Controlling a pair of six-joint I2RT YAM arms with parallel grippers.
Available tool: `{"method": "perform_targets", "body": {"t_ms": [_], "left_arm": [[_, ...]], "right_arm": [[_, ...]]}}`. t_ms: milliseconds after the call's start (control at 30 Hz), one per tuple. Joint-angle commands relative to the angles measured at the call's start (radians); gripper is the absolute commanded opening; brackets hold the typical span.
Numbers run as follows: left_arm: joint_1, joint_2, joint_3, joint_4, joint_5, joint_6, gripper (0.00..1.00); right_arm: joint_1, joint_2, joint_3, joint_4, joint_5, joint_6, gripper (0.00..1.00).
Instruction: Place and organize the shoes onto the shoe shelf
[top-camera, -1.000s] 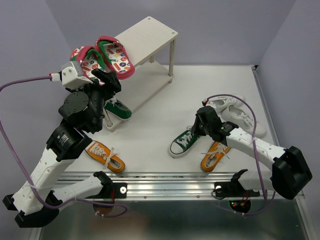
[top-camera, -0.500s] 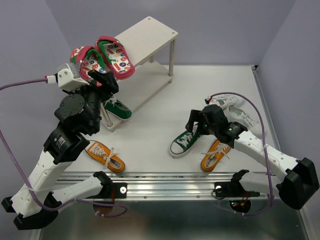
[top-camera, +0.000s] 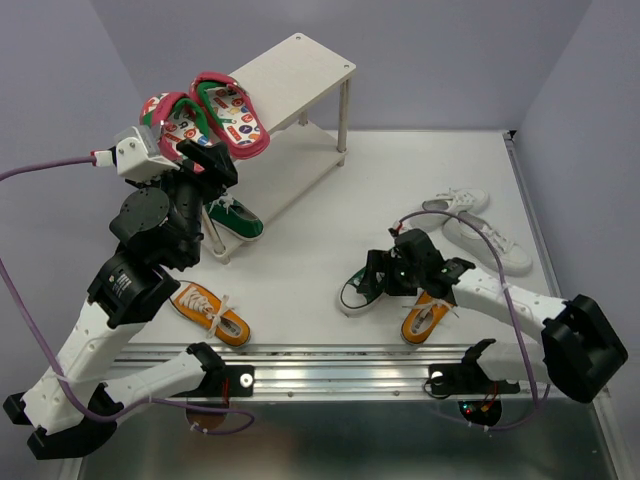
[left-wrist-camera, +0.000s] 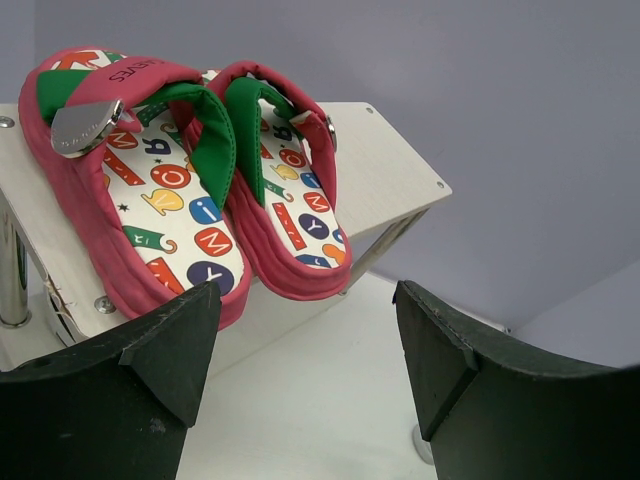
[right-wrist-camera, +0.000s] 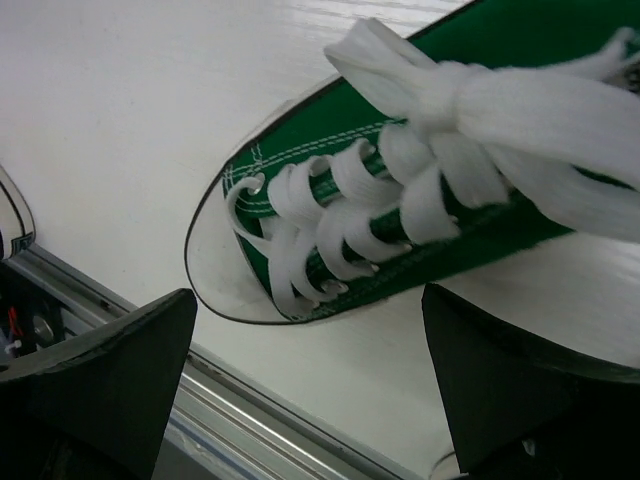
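1. The cream-white wooden two-tier shoe shelf stands at the desk's far-left corner.
2. Pink-red flip-flops with patterned footbeds are seen on its top board's near end, and one green lace-up sneaker at the lower board's near end.
3. A second green sneaker lies towards the desk's near edge, and the right gripper is held open over its toe.
4. The left gripper is held open, facing the flip-flops.

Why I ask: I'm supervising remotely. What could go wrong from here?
The right claw, open over the green sneaker, may snag its loose laces instead of the body. The orange sneaker close beside it could get knocked. The flip-flops overhang the shelf edge by the left claw; a nudge might topple them.
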Motion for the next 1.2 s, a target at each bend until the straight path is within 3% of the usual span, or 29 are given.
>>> {"method": "perform_targets", "body": {"t_ms": [0, 233, 433, 500, 600, 667, 767, 800, 867, 1000, 1167], "left_arm": [[0.005, -0.006, -0.001, 0.04, -0.014, -0.001, 0.82], [0.005, 0.009, 0.007, 0.04, -0.005, -0.008, 0.82], [0.005, 0.009, 0.013, 0.031, -0.007, -0.014, 0.82], [0.005, 0.006, 0.011, 0.026, -0.013, -0.014, 0.81], [0.005, -0.003, 0.004, 0.029, -0.017, -0.017, 0.82], [0.005, -0.003, 0.001, 0.031, -0.017, -0.017, 0.82], [0.005, 0.002, 0.001, 0.035, -0.016, -0.013, 0.82], [0.005, 0.003, 0.001, 0.04, -0.014, -0.011, 0.82], [0.005, 0.005, 0.002, 0.043, -0.01, -0.008, 0.82], [0.005, 0.009, 0.002, 0.051, 0.001, -0.002, 0.82], [0.005, 0.003, 0.001, 0.046, -0.002, -0.005, 0.82]], "right_arm": [[0.022, 0.117, 0.032, 0.216, -0.11, 0.02, 1.0], [0.032, 0.347, 0.237, 0.51, -0.179, 0.046, 1.0], [0.032, 0.47, 0.446, 0.533, -0.19, -0.017, 1.0], [0.032, 0.467, 0.467, 0.492, -0.195, -0.069, 1.0], [0.032, 0.45, 0.536, 0.231, -0.242, -0.184, 1.0], [0.032, 0.415, 0.544, 0.144, -0.238, -0.238, 1.0], [0.032, 0.271, 0.485, 0.061, -0.027, -0.298, 1.0], [0.032, 0.239, 0.454, 0.041, 0.115, -0.321, 1.0], [-0.026, 0.17, 0.432, -0.022, 0.21, -0.333, 1.0], [-0.153, 0.13, 0.377, -0.086, 0.244, -0.332, 1.0], [-0.184, 0.166, 0.356, -0.142, 0.311, -0.292, 0.99]]}}
